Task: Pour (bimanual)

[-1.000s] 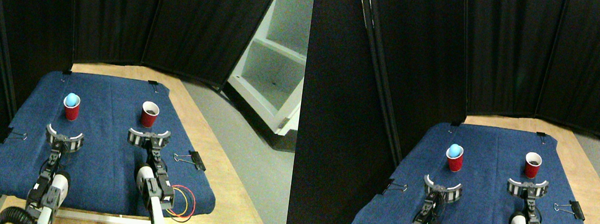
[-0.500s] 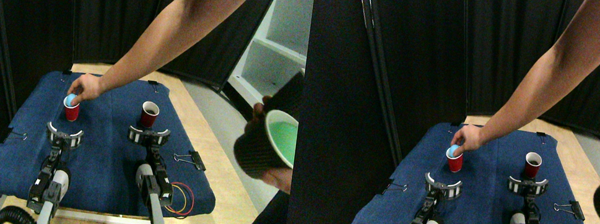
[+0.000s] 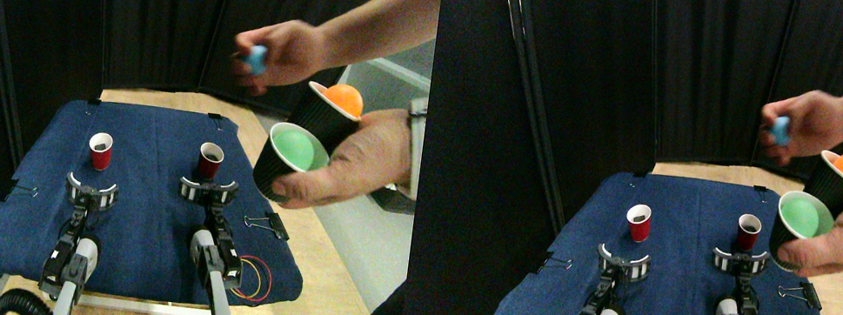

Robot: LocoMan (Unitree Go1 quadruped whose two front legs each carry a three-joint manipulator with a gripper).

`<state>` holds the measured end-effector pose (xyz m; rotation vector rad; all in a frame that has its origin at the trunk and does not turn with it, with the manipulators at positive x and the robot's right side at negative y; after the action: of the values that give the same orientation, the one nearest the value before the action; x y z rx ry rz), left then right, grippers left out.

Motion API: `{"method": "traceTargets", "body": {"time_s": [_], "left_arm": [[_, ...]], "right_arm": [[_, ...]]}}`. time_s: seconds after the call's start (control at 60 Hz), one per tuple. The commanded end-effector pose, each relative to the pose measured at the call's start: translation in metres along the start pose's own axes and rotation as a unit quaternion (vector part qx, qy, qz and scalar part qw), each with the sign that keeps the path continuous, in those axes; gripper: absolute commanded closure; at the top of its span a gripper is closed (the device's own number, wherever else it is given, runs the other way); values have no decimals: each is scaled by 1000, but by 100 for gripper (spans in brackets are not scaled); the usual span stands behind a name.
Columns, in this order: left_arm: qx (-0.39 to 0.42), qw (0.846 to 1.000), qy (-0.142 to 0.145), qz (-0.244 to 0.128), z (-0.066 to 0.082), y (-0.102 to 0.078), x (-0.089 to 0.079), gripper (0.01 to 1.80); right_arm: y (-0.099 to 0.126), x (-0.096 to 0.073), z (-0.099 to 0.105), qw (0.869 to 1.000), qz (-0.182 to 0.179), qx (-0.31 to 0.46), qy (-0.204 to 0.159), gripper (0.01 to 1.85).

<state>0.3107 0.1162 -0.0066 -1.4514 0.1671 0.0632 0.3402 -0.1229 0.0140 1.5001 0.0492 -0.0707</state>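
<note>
Two small red cups stand on the blue cloth. The left red cup looks empty and the right red cup shows a dark inside. My left gripper sits open just in front of the left cup, not touching it. In front of the right cup my right gripper is open too, with nothing between its curved jaws. A person's hand holds a blue ball high above the table's right side.
The person's other hand holds two black cups over the cloth's right edge, one with a green ball, one with an orange ball. Binder clips pin the cloth. Black curtains stand behind, and a white shelf at right.
The person's hand has lifted the blue ball out of the left red cup and carried it up to the right. The hand with the black cups came further in. Both grippers stayed put.
</note>
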Motion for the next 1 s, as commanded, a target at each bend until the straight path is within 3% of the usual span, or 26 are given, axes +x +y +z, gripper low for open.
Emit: {"method": "traceTargets", "body": {"time_s": [0.017, 1.0], "left_arm": [[-3, 1000, 3, -12, -3, -5, 2, 69], [-3, 1000, 3, -11, -2, -7, 2, 67]], "right_arm": [[1, 4, -1, 1000, 12, -3, 3, 49], [3, 5, 1, 1000, 10, -2, 3, 43]]}}
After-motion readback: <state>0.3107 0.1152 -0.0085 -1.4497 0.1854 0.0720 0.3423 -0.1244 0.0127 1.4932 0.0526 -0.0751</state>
